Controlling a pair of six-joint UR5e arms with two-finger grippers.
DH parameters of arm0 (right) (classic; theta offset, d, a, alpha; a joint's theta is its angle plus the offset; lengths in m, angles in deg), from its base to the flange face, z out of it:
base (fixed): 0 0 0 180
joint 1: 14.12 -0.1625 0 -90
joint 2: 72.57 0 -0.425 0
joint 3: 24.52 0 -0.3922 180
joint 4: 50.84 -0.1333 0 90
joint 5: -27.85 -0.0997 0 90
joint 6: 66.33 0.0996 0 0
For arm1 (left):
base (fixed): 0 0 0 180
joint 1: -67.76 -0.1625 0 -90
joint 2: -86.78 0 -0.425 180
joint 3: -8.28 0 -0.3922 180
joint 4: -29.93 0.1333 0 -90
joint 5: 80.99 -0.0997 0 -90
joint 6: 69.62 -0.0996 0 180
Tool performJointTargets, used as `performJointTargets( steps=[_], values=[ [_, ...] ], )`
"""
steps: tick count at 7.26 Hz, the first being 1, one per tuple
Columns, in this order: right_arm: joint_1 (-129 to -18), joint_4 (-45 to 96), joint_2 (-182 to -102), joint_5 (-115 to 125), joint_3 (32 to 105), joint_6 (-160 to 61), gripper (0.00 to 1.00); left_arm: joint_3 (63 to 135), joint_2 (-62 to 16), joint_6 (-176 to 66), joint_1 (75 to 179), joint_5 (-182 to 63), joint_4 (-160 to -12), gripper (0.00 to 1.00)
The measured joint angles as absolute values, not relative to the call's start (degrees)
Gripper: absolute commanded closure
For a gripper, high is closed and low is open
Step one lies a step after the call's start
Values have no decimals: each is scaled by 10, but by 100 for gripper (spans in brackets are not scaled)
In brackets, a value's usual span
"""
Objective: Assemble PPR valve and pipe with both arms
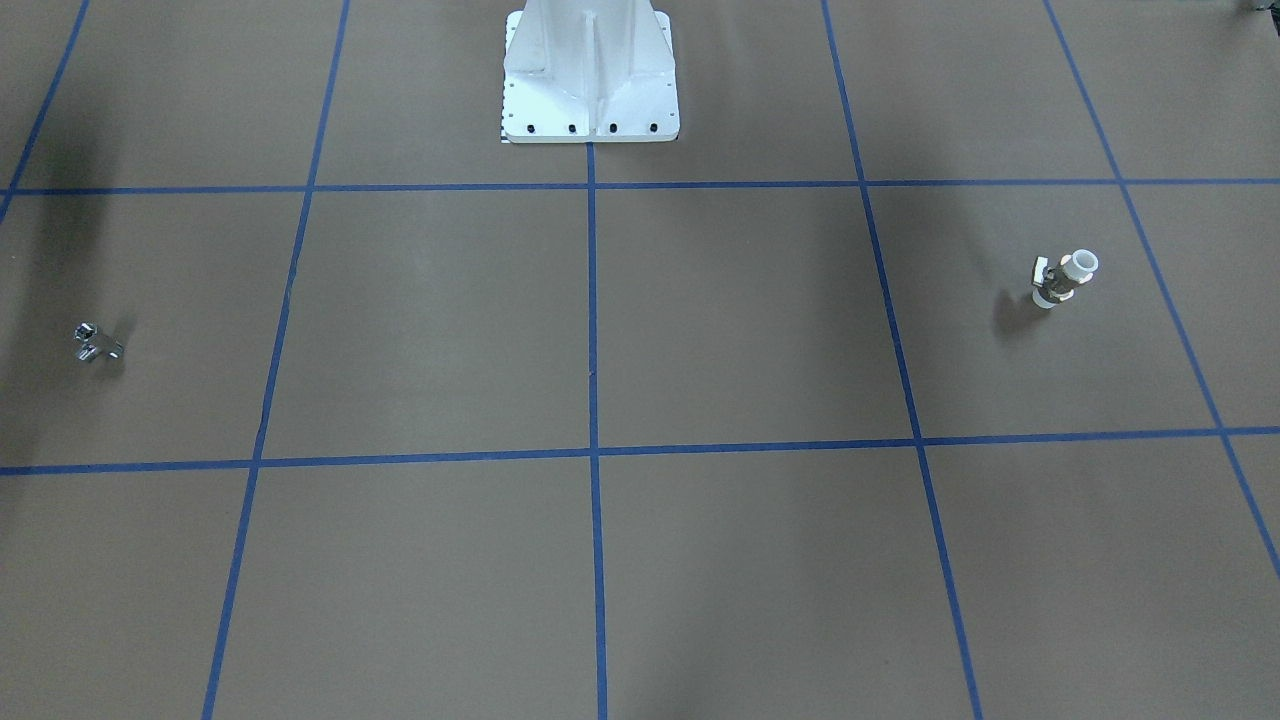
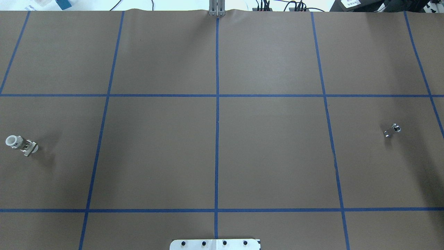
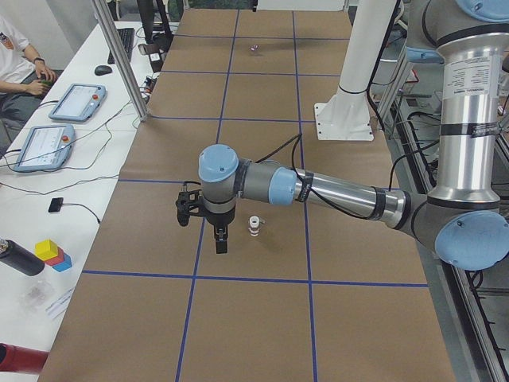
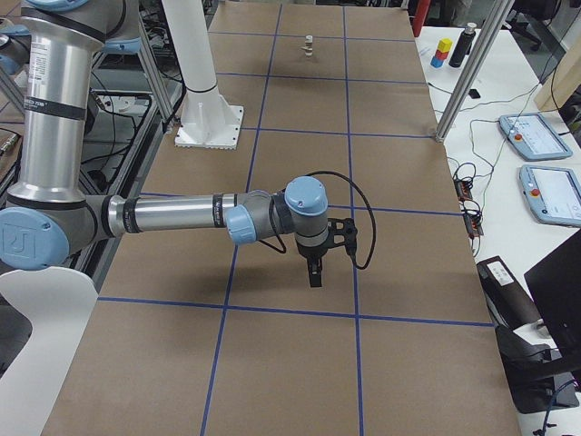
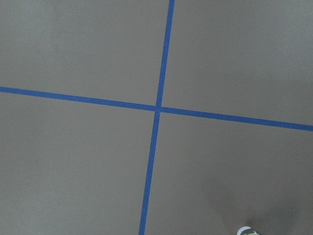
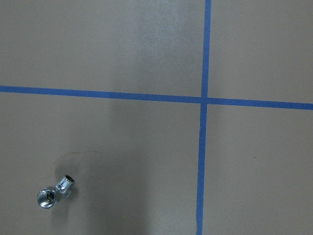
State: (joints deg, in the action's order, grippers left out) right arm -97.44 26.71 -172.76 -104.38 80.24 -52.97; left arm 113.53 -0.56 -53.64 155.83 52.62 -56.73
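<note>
Bright light is shining down from above. In the front-facing view the PPR valve [image 1: 1063, 279] is throwing a soft shadow toward the lower left. The pipe [image 1: 97, 343] is glinting. A fuzzy shadow is darkening the table [image 1: 440, 330] at the upper left.

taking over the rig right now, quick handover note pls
PPR valve: stands on end on the table, robot's left side.
Pipe: lies on the table far off, robot's right side.
Left tool: hangs beside the valve, holds nothing; open or shut cannot be told.
Right tool: hangs over the table, holds nothing; state also unclear.
Done: nothing, neither part is grasped.
Left: pick up both, bring them together, join.
</note>
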Motion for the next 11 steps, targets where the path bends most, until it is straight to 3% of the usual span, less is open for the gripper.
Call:
performJointTargets(
  steps=[5, 11],
  values=[
    [-974, 266, -1733, -1050, 804, -529, 0, 1137, 53, -554, 1557, 531, -614, 1],
    [-973, 224, -1738, -1076, 800, -529, 0, 1136, 64, -567, 1556, 554, -665, 0]
  ],
)
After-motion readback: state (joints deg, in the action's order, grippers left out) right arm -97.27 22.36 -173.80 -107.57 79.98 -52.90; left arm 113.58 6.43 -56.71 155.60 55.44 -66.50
